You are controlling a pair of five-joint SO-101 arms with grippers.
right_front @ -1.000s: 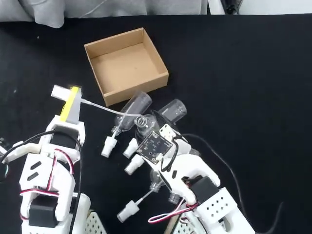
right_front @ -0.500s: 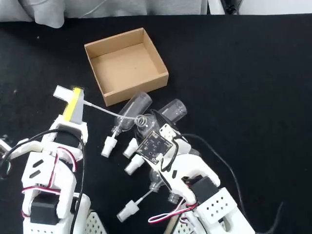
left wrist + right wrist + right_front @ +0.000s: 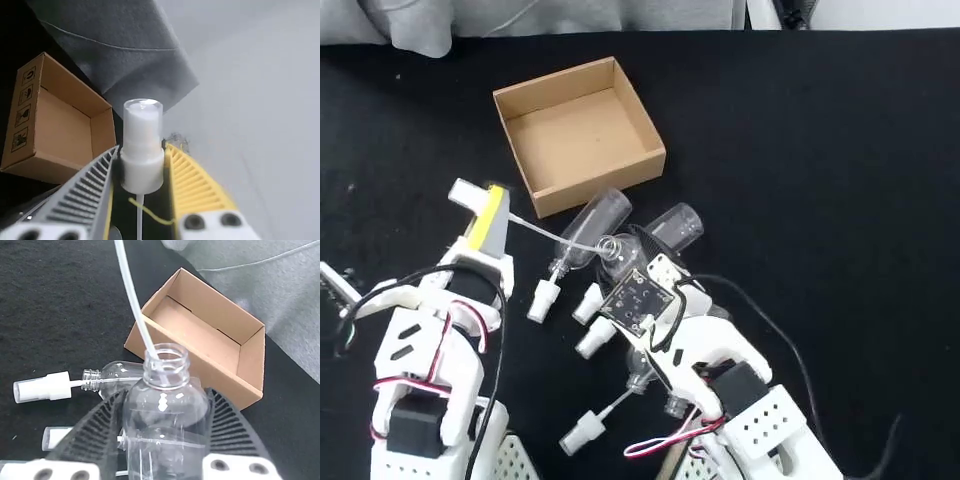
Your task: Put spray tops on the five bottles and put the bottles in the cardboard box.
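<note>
High view: black table (image 3: 840,150), grey cloth (image 3: 520,14) behind, cardboard box (image 3: 578,135), loose bottles (image 3: 603,212) beside. Left gripper (image 3: 142,156) pinches a spray top (image 3: 143,145); right gripper (image 3: 165,399) grips a bottle (image 3: 165,412).

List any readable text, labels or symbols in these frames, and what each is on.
No words or numbers can be read.
Cardboard box, outer side wall: four small printed symbols in a column, too blurred to identify.
Spray top in the left gripper and bottle in the right gripper: no print seen.
</note>
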